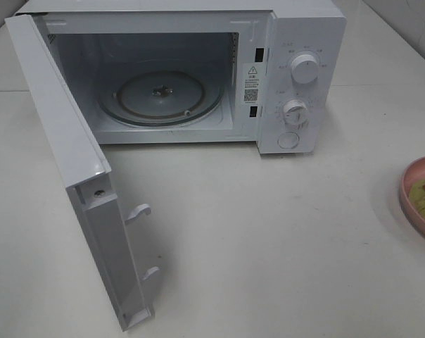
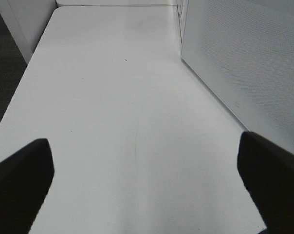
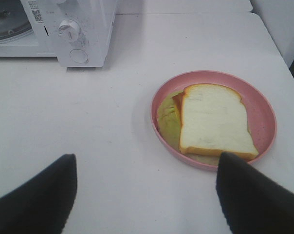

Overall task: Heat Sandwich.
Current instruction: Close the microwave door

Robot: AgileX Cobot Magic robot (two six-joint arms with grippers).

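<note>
Sandwich (image 3: pixel 212 123) on its pink plate (image 3: pixel 264 105) lies just ahead of my right pincer (image 3: pixel 146 195), whose dark fingers (image 3: pixel 37 195) are spread wide with nothing between them, hovering above the bare counter (image 3: pixel 88 122). The plate sits off to the side of the microwave (image 1: pixel 198 77) where the control dials (image 1: pixel 305 69) are, well apart from it, near the counter's edge. My left pincer (image 2: pixel 147 185) is likewise spread and empty, hanging over bare counter on the outer side of the microwave's swung-open door (image 1: pixel 65 155), the far side from the plate. So the right arm is plainly the nearer one, and I judge the pickup is its job.

The bread slice on top is roughly rectangular; its long axis runs more or less away from my right pincer, tilted slightly, with the domed crust end pointing toward the far side of the plate. Yellowish-green filling peeks out on the side facing the microwave. The cavity stands open, its glass turntable (image 1: pixel 160 95) bare, so the sandwich is not yet inside.
</note>
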